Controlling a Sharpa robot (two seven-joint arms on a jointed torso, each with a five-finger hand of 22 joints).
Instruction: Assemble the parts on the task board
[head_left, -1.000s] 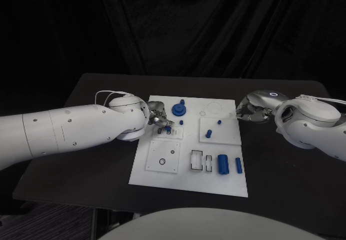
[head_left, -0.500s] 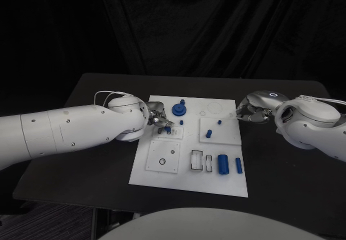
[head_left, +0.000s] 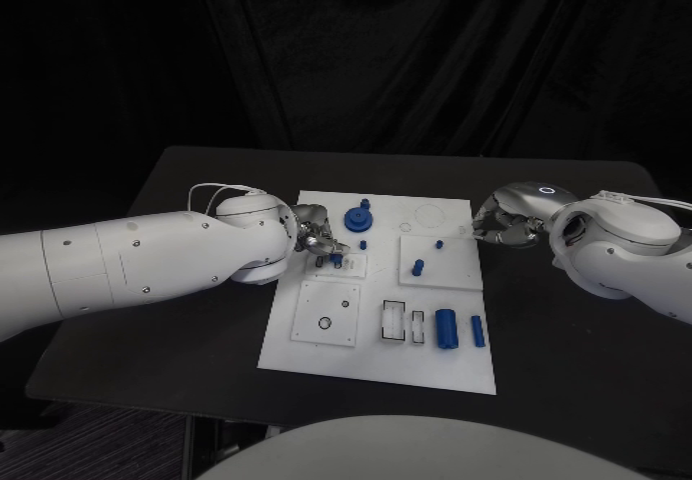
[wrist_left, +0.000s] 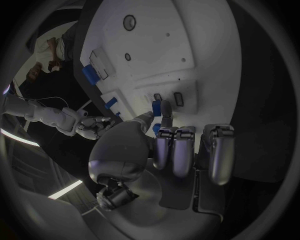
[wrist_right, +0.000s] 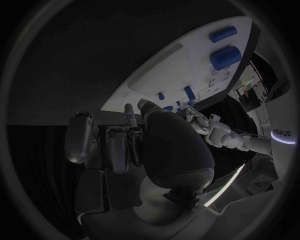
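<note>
The white task board (head_left: 433, 365) lies mid-table. My left hand (head_left: 317, 240) hovers over the board's upper left and pinches a small blue part (wrist_left: 156, 107) between thumb and a fingertip, right above a small raised plate with two slots (wrist_left: 178, 98). In the head view that small blue part (head_left: 335, 259) sits at the hand's fingertips. My right hand (head_left: 499, 222) hangs at the board's right edge with its fingers curled in; I see nothing in it (wrist_right: 134, 132).
On the board stand a blue round knob (head_left: 358, 217), a small peg (head_left: 364, 244) and another peg (head_left: 418, 267). A blue cylinder (head_left: 447, 328) and a blue bar (head_left: 477, 331) lie lower right. A square plate with a hole (head_left: 327, 313) sits lower left.
</note>
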